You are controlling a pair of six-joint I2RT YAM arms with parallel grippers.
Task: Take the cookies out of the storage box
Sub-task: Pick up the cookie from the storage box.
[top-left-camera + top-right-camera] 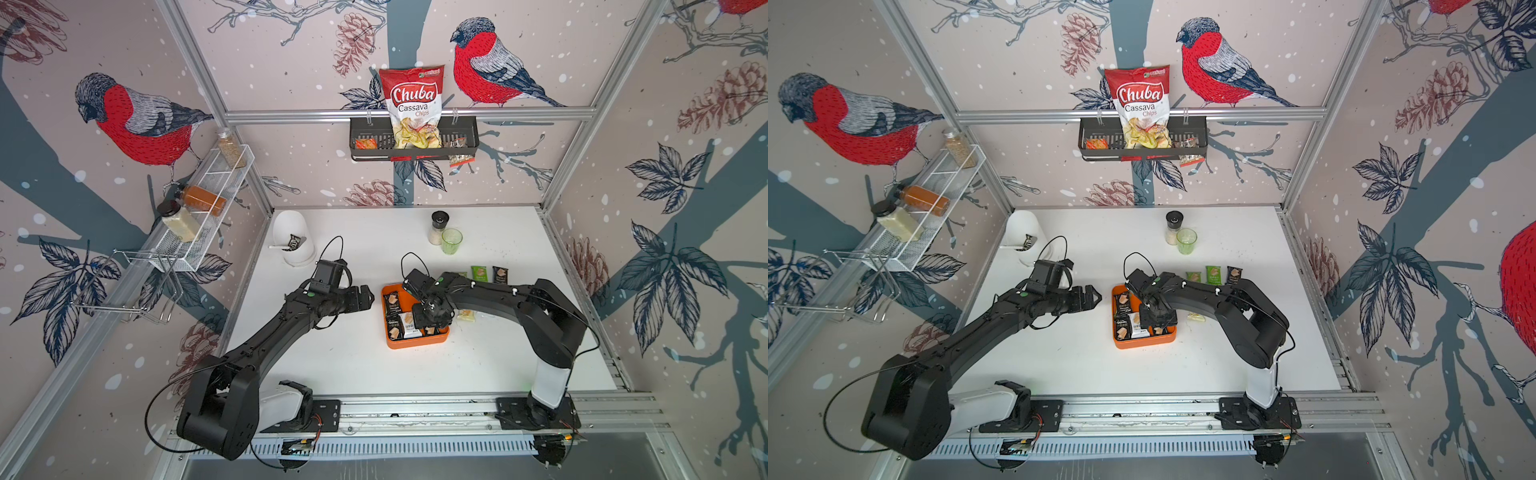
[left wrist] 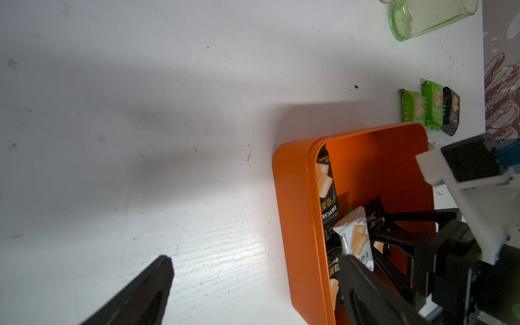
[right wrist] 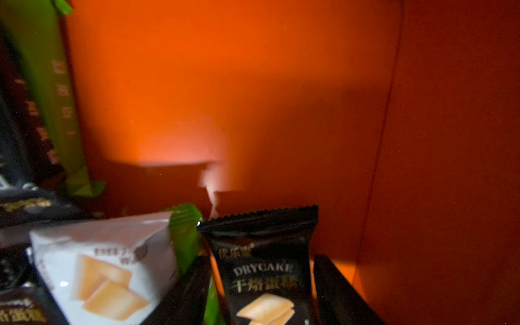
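The orange storage box (image 1: 417, 343) (image 1: 1144, 341) sits mid-table with several cookies in it, among them a black packet (image 1: 391, 302) and a white one (image 2: 356, 236). My right gripper (image 1: 429, 321) (image 3: 261, 259) reaches down into the box. It is open, its fingers either side of a black cookie packet (image 3: 264, 270) with thin gaps showing. A white packet (image 3: 101, 270) and a green one (image 3: 42, 84) lie beside it. My left gripper (image 1: 368, 297) (image 2: 257, 259) hovers open and empty just left of the box. Outside lie green (image 1: 479, 273) and black (image 1: 500, 274) cookies, and a pale one (image 1: 466, 316).
A green glass (image 1: 451, 241) and a black-capped shaker (image 1: 439, 226) stand behind the box. A white container (image 1: 297, 239) is at the back left. On the back wall hangs a black wire basket (image 1: 365, 141) with the Chuba bag (image 1: 413, 104). A white wire rack (image 1: 208, 199) is on the left wall.
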